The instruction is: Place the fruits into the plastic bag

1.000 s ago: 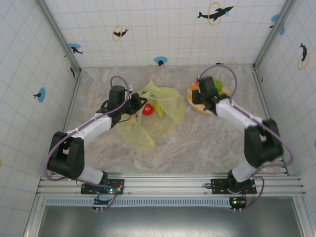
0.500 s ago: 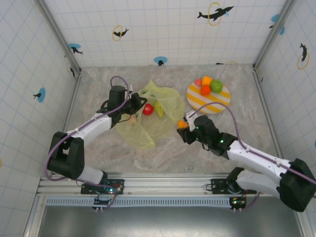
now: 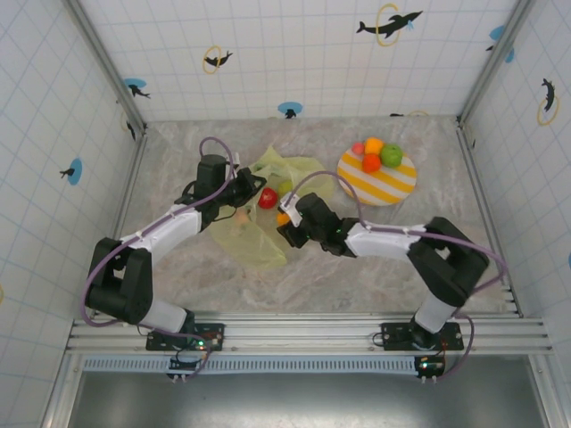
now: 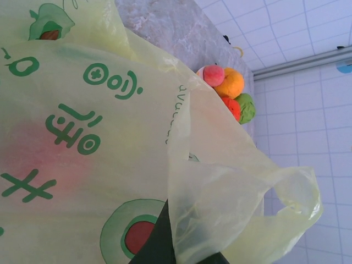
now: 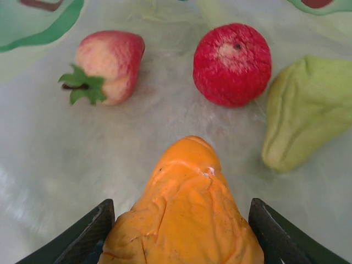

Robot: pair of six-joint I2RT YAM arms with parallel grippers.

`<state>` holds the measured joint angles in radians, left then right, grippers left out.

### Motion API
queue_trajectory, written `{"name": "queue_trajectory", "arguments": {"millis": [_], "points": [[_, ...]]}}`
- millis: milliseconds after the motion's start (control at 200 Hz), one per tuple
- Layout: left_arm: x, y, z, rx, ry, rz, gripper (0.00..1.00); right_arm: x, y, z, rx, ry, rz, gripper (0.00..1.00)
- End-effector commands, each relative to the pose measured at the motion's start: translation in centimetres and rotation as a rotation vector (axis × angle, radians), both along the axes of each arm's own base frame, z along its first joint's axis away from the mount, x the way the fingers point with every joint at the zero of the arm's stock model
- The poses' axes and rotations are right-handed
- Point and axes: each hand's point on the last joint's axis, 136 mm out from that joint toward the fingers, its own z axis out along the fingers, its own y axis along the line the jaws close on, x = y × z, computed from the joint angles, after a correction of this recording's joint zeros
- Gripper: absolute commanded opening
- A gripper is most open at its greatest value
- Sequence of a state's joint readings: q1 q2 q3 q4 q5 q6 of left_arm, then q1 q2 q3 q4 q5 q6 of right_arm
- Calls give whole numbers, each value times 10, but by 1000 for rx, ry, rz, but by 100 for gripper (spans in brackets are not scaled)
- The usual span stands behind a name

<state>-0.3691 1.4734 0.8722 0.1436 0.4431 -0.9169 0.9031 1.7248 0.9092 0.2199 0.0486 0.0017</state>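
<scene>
Tabletop (image 3: 357, 276), marbled grey, carries everything listed. Right end effector (image 5: 181, 236): jaws at a middling spread, clamped on an orange fruit (image 5: 184, 203), pear-shaped and lumpy, nose pointing forward; seen from overhead it sits at the open mouth of the plastic bag (image 3: 252, 242). Just beyond the orange fruit, lying on the pale bag film: strawberry-like piece (image 5: 110, 66) left, red apple (image 5: 232, 63) centre, green pear (image 5: 308, 110) right, all apart from one another. Left end effector (image 3: 247, 187): closed tight on the bag's rim, lifting it so the mouth gapes toward the right arm. Far side: striped plate (image 3: 397, 185), bearing a green apple (image 3: 391, 156), two orange pieces (image 3: 372, 162) and a small pink piece (image 3: 358, 148), bunched at its back edge. Handling note, as judgement: release low, into the free patch short of the strawberry-like piece and the apple, so the fruit neither rolls out nor knocks the others. Part the jaws fully before backing out, straight along the entry line, to avoid snagging the thin film. The left hold should not slacken meanwhile.
</scene>
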Motion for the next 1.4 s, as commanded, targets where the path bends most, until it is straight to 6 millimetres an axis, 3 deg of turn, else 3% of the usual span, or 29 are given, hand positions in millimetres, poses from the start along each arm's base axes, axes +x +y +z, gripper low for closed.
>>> {"name": "queue_trajectory", "arguments": {"millis": [0,265,575,851,1086,1396], "points": [[2,-3,8,-22,-13,-12,0,20,29,13,98,-60,12,58],[2,-3,7,-21,-12,-12,0,34,54,5,304,-18,-59,62],[2,-2,7,-22,-11,-12,0,53,55,0,329,-1,-109,69],[2,-3,7,-22,-12,-13,0,52,44,7,313,15,-108,82],[2,-2,9,-21,-16,-11,0,31,19,19,272,6,-88,82],[2,-2,9,-20,-17,-8,0,-35,-8,15,203,132,75,75]]}}
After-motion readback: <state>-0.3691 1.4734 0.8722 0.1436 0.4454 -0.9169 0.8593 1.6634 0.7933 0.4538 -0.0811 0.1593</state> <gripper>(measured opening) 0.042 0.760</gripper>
